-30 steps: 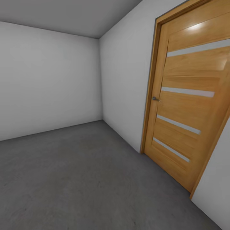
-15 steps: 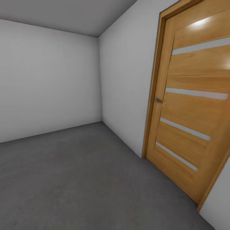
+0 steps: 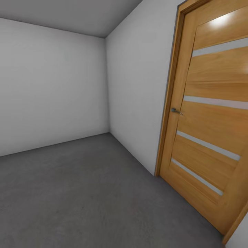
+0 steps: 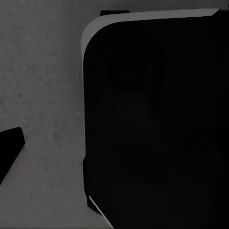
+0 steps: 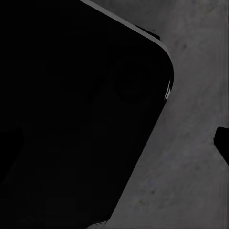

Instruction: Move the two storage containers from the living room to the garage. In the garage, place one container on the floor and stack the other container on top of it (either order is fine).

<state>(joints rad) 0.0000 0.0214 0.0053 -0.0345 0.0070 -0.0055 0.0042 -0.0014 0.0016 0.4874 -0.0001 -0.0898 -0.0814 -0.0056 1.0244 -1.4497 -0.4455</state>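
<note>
I am in the garage, a bare room with grey-white walls (image 3: pixel 51 86) and a dark grey concrete floor (image 3: pixel 86 193). The storage containers and the living room are out of view. In the left wrist view, a single dark fingertip (image 4: pixel 9 148) juts in over the floor (image 4: pixel 43 95) beside a large black part of the robot (image 4: pixel 152 119). The right wrist view likewise has one dark fingertip (image 5: pixel 223 143) at its edge, over the floor (image 5: pixel 191 167). Nothing is seen held.
A wooden door (image 3: pixel 210 113) with pale horizontal strips and a metal handle (image 3: pixel 176 111) stands shut in the right-hand wall, close by. The room's far corner (image 3: pixel 107 86) lies ahead. Open concrete stretches ahead and to the left.
The whole head view has shifted: the door sits further right and larger in the picture, so the camera has moved. Nothing in the room itself has moved.
</note>
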